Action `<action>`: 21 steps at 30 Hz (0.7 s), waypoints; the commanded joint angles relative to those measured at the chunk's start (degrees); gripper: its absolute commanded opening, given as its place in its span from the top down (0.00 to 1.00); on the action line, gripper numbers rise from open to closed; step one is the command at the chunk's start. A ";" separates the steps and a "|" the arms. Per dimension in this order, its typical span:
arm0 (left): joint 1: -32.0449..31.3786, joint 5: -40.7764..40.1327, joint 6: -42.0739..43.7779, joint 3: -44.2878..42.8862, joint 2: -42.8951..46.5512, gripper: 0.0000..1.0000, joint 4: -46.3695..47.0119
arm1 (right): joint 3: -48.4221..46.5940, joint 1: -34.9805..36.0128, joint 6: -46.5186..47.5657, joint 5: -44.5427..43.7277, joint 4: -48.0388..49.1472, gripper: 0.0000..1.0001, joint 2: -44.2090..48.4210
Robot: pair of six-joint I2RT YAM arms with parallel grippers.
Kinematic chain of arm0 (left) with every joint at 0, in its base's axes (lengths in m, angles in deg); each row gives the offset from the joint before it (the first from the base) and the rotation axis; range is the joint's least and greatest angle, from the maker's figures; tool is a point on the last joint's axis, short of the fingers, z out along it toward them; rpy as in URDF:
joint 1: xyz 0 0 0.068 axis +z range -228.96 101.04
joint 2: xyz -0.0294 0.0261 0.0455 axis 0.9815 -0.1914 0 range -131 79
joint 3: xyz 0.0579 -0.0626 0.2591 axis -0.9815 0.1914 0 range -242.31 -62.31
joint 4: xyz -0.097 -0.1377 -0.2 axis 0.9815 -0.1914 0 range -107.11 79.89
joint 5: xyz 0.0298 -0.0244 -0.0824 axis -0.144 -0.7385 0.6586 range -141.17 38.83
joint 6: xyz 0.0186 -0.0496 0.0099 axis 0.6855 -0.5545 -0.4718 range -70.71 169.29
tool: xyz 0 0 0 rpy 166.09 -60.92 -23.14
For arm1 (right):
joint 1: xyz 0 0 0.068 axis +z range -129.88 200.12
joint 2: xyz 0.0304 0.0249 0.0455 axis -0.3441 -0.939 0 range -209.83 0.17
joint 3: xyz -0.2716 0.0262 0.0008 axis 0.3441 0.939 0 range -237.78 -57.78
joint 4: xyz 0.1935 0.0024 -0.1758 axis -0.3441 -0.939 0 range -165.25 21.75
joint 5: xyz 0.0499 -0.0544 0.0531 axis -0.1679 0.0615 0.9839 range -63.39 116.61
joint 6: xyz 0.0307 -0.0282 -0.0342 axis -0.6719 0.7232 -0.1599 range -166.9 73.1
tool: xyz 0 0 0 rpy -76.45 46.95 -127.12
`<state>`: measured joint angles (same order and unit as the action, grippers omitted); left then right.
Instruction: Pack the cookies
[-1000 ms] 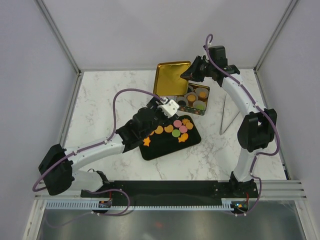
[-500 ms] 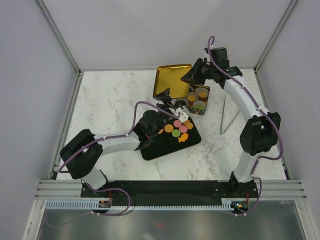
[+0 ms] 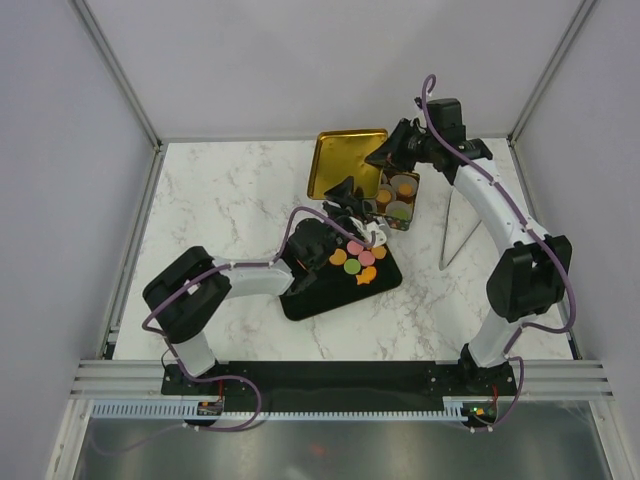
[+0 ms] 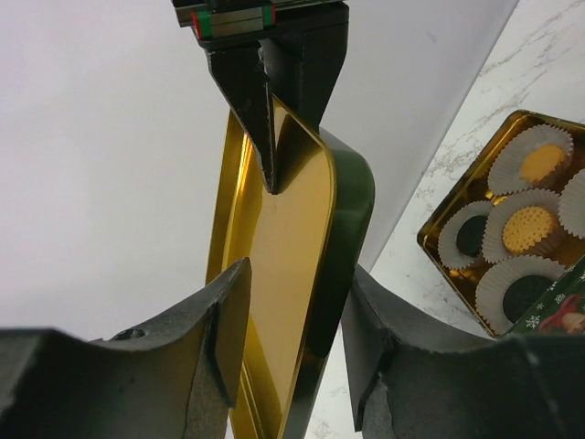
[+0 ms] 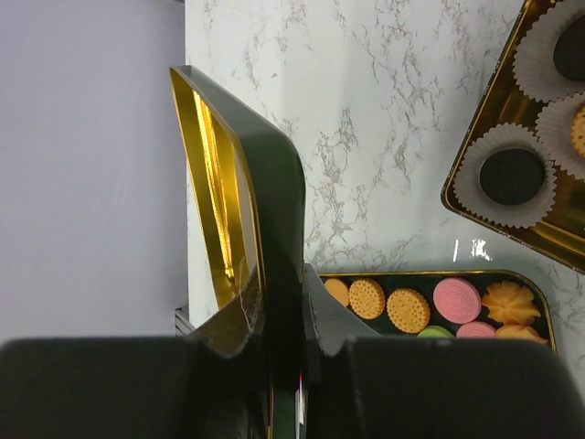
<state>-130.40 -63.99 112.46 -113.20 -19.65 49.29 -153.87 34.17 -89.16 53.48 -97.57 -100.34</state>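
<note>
The right gripper (image 5: 279, 306) is clamped on one edge of the gold lid (image 4: 291, 229), holding it on edge above the far side of the table (image 3: 220, 210). The left gripper (image 4: 297, 293) straddles the lid's adjacent edge, fingers about half apart (whether they press on it, I cannot tell). Cookies (image 3: 355, 262) lie at the right end of the tray (image 3: 305, 300), mid-table. Others sit in cups (image 4: 521, 229) in the tin (image 3: 403, 222) just beyond.

The cookies (image 3: 353, 262) lie flat in a tight cluster just right of the frame's centre: pink, green and orange rounds plus an orange flower shape. A few more, orange and black, sit further up and right.
</note>
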 commanded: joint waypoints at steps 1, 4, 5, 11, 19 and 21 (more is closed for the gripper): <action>1.69 -0.54 3.80 -4.21 -0.58 0.51 11.17 | 1.96 0.28 2.09 0.29 -0.65 0.99 3.39; 1.87 -1.06 3.44 -6.05 -1.37 0.54 12.58 | 3.37 0.28 2.53 0.20 -0.65 0.99 3.65; 1.78 -0.89 2.92 -7.02 -1.63 0.57 12.24 | 3.54 0.20 2.62 0.20 -0.65 0.98 3.65; 1.87 -0.71 1.52 -9.75 -2.42 0.85 10.74 | 4.51 0.28 3.67 -0.42 -0.65 0.96 4.09; 2.04 1.55 -8.58 -12.82 2.22 0.98 -4.60 | 1.80 -0.59 7.71 -4.98 -1.79 0.55 3.92; 2.22 2.71 -13.68 -14.31 3.37 0.98 -10.50 | -1.72 -1.03 10.25 -9.61 -2.40 0.34 4.18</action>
<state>-129.71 -61.52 108.86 -121.77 -22.89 40.43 -151.29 33.73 -86.13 48.98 -96.85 -97.15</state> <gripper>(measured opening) 0.205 0.570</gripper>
